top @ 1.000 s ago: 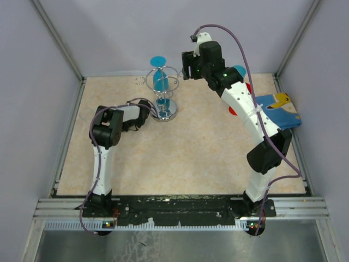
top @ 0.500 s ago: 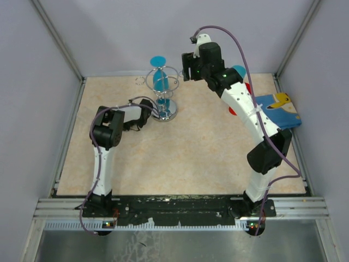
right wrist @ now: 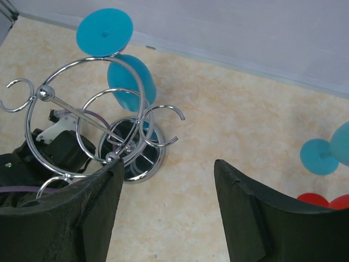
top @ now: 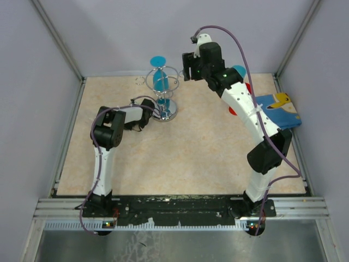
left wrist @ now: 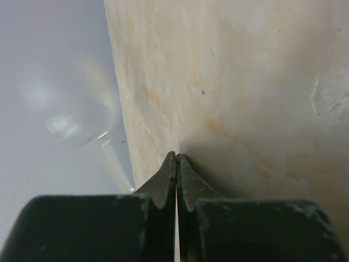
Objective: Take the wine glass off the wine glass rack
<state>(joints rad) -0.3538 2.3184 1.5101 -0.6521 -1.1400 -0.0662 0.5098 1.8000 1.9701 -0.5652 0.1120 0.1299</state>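
The wine glass rack (top: 165,103) is a chrome wire stand on a round base at the back of the table. A blue wine glass (top: 160,79) hangs upside down in its loops, foot uppermost. The right wrist view shows the wine glass (right wrist: 127,81) among the rack's rings (right wrist: 87,117). My left gripper (top: 152,112) lies low on the table beside the rack's base. Its jaws are shut with nothing between them (left wrist: 175,156). My right gripper (top: 187,66) hangs raised just right of the rack top. It stands open (right wrist: 168,164) and empty.
A second blue glass (top: 238,70) stands at the back right, beside red pieces (top: 232,111) and a blue, yellow and white item (top: 279,109). Grey walls enclose the table on three sides. The left wrist view shows a faint glassy blur (left wrist: 71,128) against the wall.
My left gripper has closed fully and edged a little nearer the rack's base. The right arm has not moved.
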